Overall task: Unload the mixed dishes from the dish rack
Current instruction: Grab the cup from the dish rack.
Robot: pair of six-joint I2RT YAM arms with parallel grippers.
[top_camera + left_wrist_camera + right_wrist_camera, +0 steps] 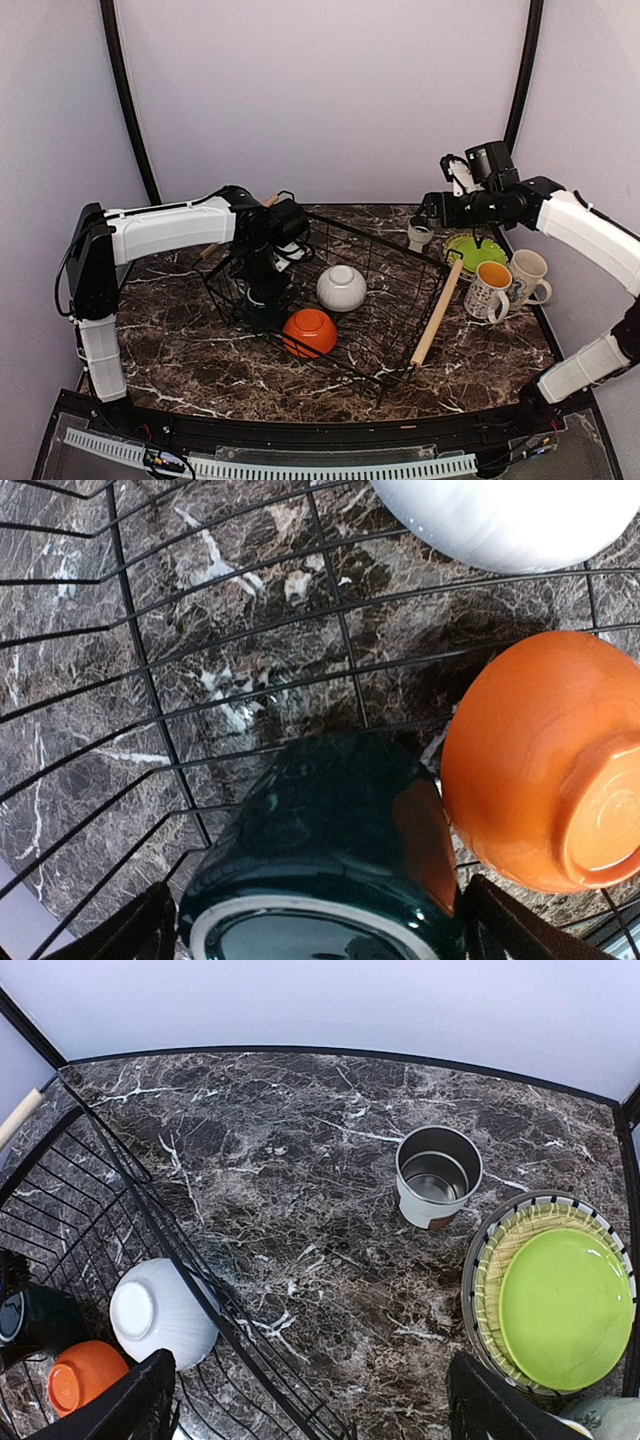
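Note:
The dish rack [395, 262] is a black wire basket with a wooden handle [437, 312] on its right side. Inside it lie an upturned white bowl [341, 287] and an upturned orange bowl [309, 332]. My left gripper [262, 300] reaches into the rack's left part. In the left wrist view it [320, 935] is open around a dark green cup [330, 850], one finger on each side, right beside the orange bowl [550, 760]. My right gripper [428, 212] hovers open and empty above the table [310, 1410], near a small white cup [438, 1175].
A stack of plates with a lime-green plate [475, 250] on top sits right of the rack, also in the right wrist view [565, 1305]. Two patterned mugs [488, 290] [527, 275] stand in front of it. The rack's wire wall [150, 1210] is left of my right gripper.

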